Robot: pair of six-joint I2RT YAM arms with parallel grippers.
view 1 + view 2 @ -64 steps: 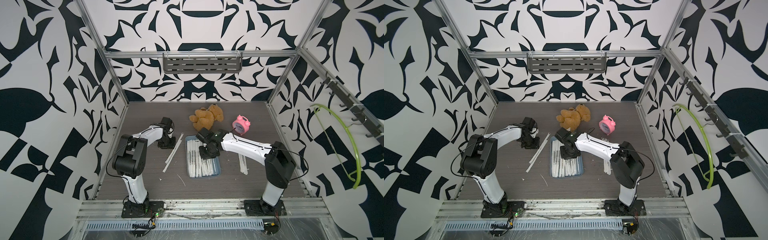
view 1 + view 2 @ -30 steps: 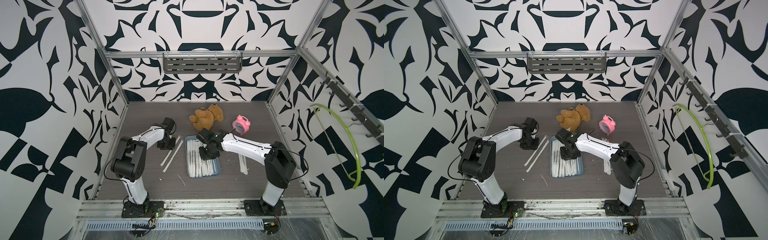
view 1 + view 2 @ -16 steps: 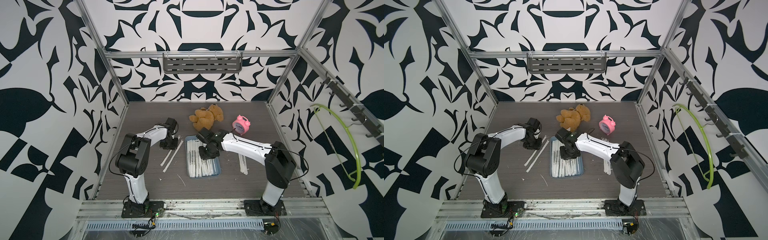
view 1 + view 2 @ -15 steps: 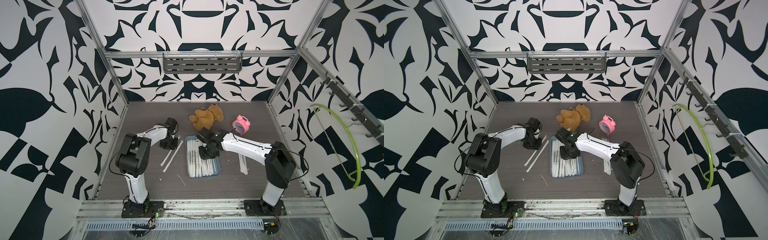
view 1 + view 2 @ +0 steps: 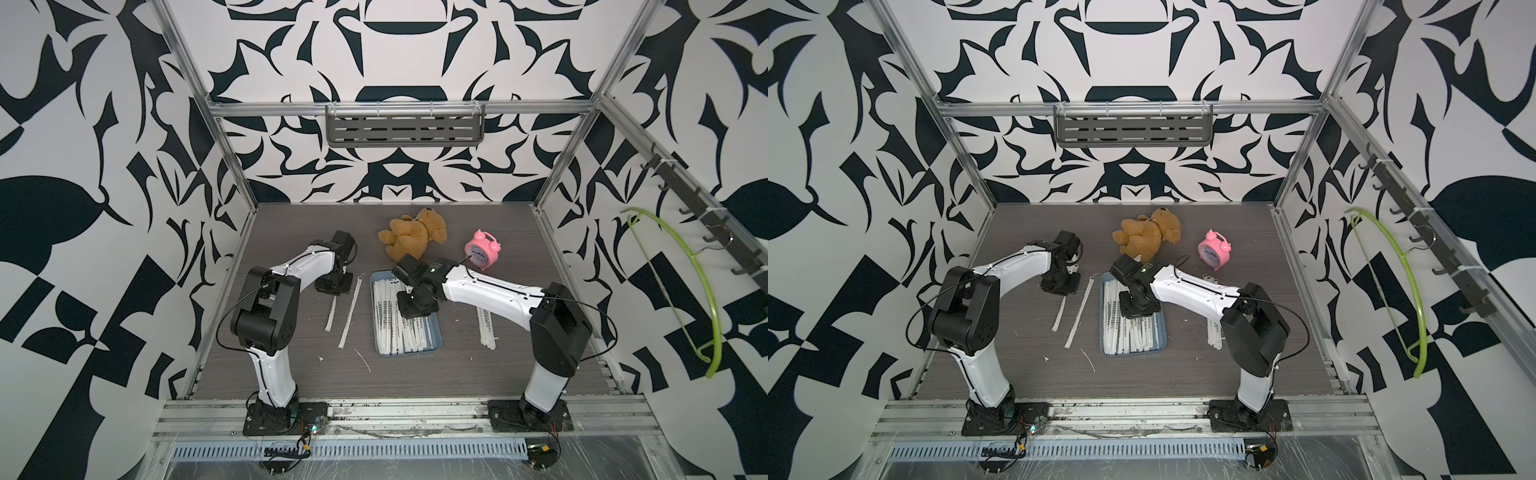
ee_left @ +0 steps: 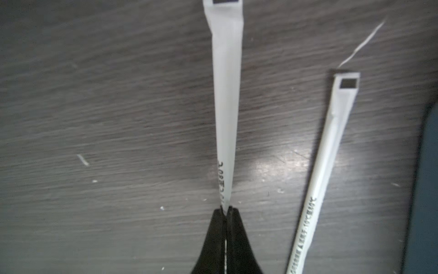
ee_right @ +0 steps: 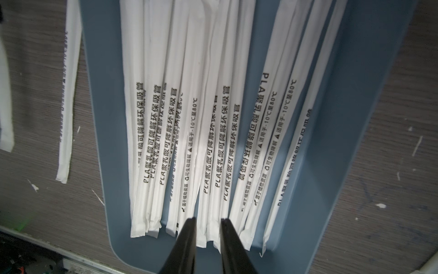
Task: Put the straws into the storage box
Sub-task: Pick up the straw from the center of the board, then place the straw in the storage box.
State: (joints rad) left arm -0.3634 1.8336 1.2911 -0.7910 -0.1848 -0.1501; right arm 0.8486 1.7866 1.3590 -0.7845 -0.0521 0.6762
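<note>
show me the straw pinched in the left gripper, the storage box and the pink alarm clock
pinched straw [image 6: 226, 118], left wrist view, middle of its paper wrapper
storage box [image 7: 331, 154], right wrist view, bare blue floor
pink alarm clock [image 5: 481, 257], a top view, its face

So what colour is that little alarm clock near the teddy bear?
The alarm clock is pink, bells included; it shows best in a top view.

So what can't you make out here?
- Top views: the straws beside the right arm lie partly under its forearm; count unclear.
- Top views: the wrist hides the fingertips of the left gripper; the left wrist view shows it shut on a straw.
- Right wrist view: the storage box runs off the picture's edge.
- The pink clock: hands too small in top views.
</note>
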